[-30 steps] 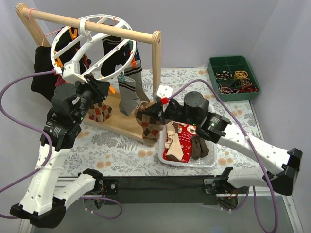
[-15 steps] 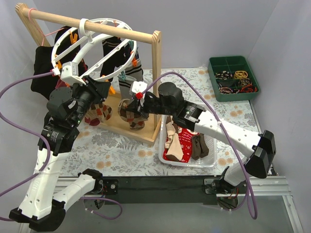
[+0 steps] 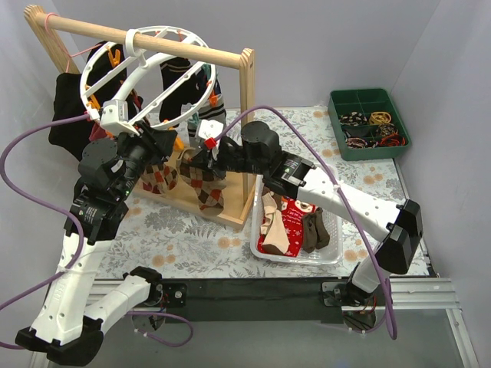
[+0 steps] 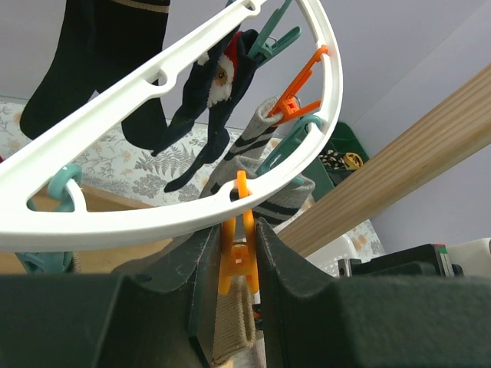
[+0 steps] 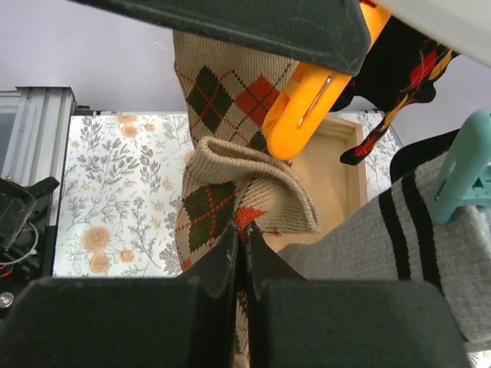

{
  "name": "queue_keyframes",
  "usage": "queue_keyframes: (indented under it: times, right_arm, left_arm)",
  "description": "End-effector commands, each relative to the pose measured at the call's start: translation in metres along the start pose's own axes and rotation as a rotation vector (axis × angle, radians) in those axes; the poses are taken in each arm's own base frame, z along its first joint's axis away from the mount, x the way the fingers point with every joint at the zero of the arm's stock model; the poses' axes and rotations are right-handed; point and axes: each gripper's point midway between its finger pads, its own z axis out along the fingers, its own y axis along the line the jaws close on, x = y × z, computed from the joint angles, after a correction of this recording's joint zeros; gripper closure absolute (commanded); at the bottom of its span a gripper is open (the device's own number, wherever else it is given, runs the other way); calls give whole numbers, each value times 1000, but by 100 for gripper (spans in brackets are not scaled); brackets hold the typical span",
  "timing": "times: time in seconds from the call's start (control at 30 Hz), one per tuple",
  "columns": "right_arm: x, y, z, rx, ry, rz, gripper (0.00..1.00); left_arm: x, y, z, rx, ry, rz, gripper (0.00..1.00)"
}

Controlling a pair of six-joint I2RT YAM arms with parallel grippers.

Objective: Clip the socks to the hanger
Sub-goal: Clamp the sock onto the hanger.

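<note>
The white ring hanger (image 3: 146,77) hangs from the wooden rail, with orange and teal clothespins and several socks clipped on. My left gripper (image 3: 170,144) is shut on an orange clothespin (image 4: 236,264) under the ring (image 4: 153,222). My right gripper (image 3: 198,159) is shut on a tan diamond-patterned sock (image 3: 205,184) and holds it up beside the left gripper. In the right wrist view the sock's folded cuff (image 5: 245,165) sits just under the orange clothespin (image 5: 314,92). The cuff (image 4: 230,330) also shows below the pin in the left wrist view. I cannot tell if the pin grips it.
A clear tray (image 3: 331,253) holds beige, red printed and dark brown socks. A green compartment bin (image 3: 368,123) stands at the back right. The wooden rail stand (image 3: 247,92) and its base lie behind the grippers. A grey striped sock (image 5: 399,238) hangs by a teal pin (image 5: 468,161).
My right arm has moved left beside the hanger, carrying the diamond sock closer to my left gripper. The left arm has shifted only slightly.
</note>
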Motion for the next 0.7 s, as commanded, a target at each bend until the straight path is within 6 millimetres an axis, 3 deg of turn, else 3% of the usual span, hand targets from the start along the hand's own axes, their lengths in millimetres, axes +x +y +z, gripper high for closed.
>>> queue_keyframes:
  times: [0.0,0.67]
  right_arm:
    - [-34,-5,1,4,-83,-45,99]
    - [-39,-10,8,12,-89,-60,99]
  left_arm:
    - [2,-4,-3,36,6,34,100]
    - [17,-7,-1,96,37,105,100]
